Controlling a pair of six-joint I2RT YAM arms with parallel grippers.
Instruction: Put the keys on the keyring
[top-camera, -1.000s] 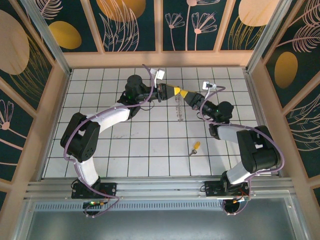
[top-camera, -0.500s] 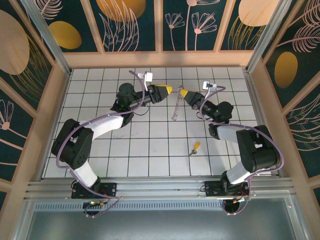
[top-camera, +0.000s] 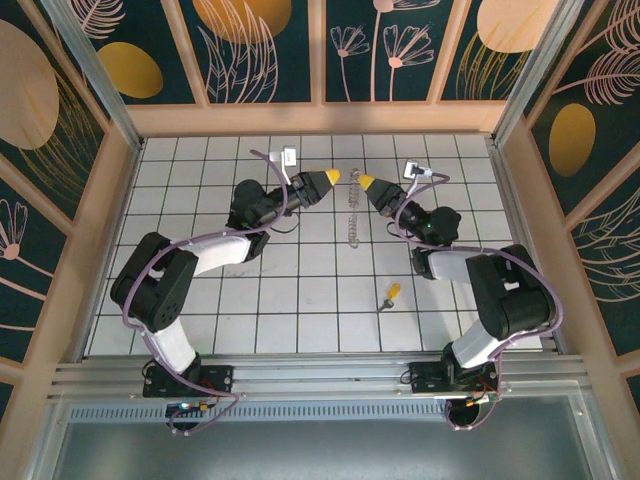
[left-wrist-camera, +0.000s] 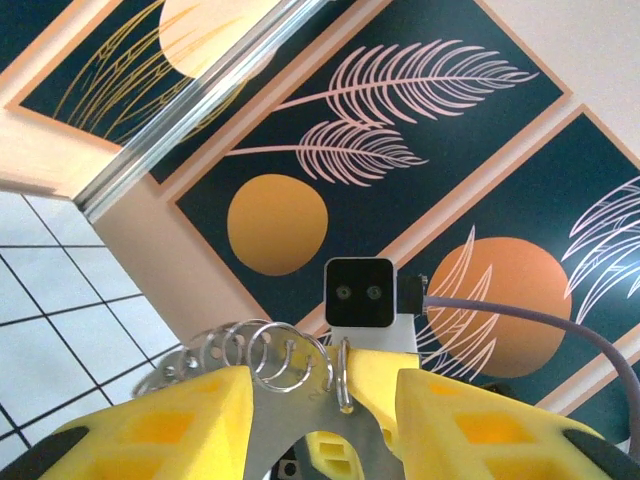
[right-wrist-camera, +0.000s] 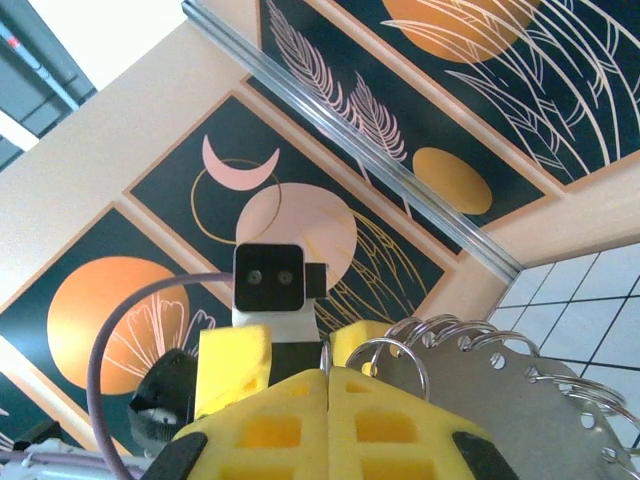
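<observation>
When you look from above, your right gripper (top-camera: 366, 181) holds its tips by the top of the keyring (top-camera: 352, 215), so the thin, bumpy silver loop looks turned on its edge over the white tiles (top-camera: 300, 290). Your left gripper (top-camera: 327, 176) sits just beside it, apart from the loop. The key (top-camera: 388, 296), with its silver blade and yellow-orange plastic head, lies flat on the tiles, well apart from both, nearer your right arm.

From the left wrist, the yellow fingers (left-wrist-camera: 150, 435) with square dimples stand wide apart and grip nothing. The shiny wire coils sit just past them.

From the right wrist, the yellow fingers (right-wrist-camera: 270, 420) are pressed together. They seem to pinch the loop's edge, which curls up right at the tips. That should hold the loop steady for threading.
</observation>
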